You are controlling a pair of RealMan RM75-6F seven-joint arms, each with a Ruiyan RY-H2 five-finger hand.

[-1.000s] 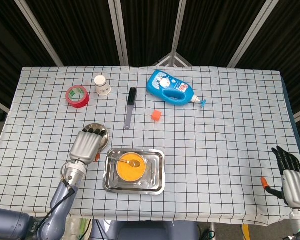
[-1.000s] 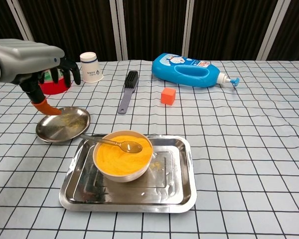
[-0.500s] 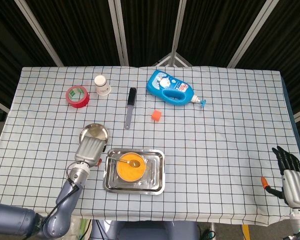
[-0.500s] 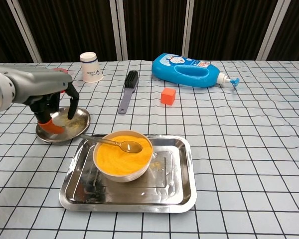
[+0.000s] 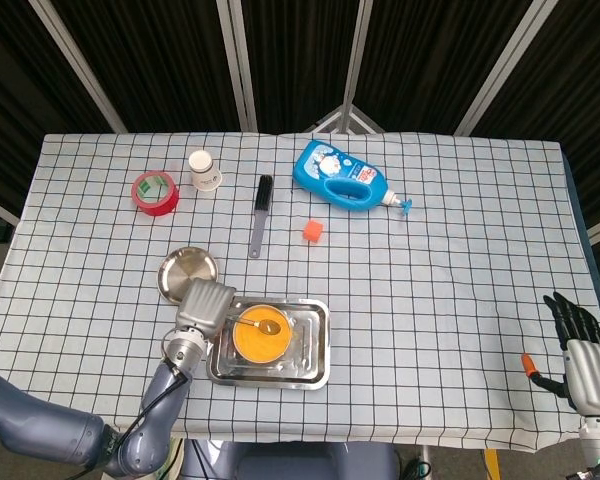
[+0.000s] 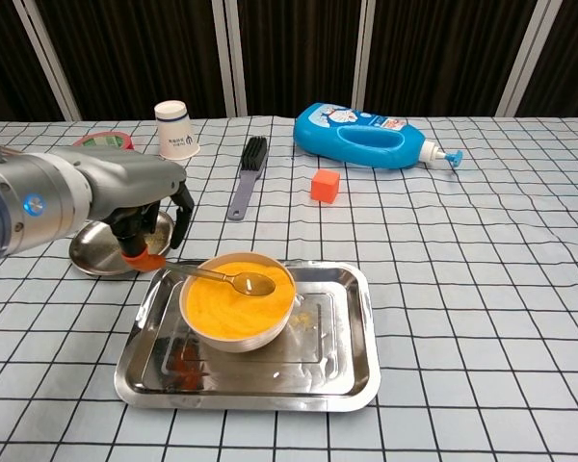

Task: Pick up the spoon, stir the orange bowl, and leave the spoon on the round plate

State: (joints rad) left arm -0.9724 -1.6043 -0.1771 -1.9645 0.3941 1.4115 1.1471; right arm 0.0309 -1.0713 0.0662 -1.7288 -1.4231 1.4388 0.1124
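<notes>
The orange bowl (image 5: pixel 260 338) (image 6: pixel 233 310) stands in a steel tray (image 5: pixel 318 345) (image 6: pixel 352 366). The spoon (image 5: pixel 256 322) (image 6: pixel 229 279) lies across the bowl, scoop on the orange filling and handle pointing left over the rim. My left hand (image 5: pixel 204 305) (image 6: pixel 150 219) hovers at the tray's left edge, just beside the handle's end, fingers hanging down and apart with nothing in them. The round plate (image 5: pixel 186 270) (image 6: pixel 94 250) sits just behind and left of that hand. My right hand (image 5: pixel 582 352) hovers open at the table's near right corner.
Along the back of the table are a red tape roll (image 5: pixel 154 192), a paper cup (image 5: pixel 204 170) (image 6: pixel 176 128), a dark brush (image 5: pixel 260 212) (image 6: pixel 247 173), an orange cube (image 5: pixel 312 231) (image 6: pixel 325 185) and a blue bottle (image 5: pixel 342 176) (image 6: pixel 366 135) lying on its side.
My left hand has come down and moved right, from above the round plate to the tray's left edge beside the spoon handle. The spoon, bowl and right hand have not moved.
</notes>
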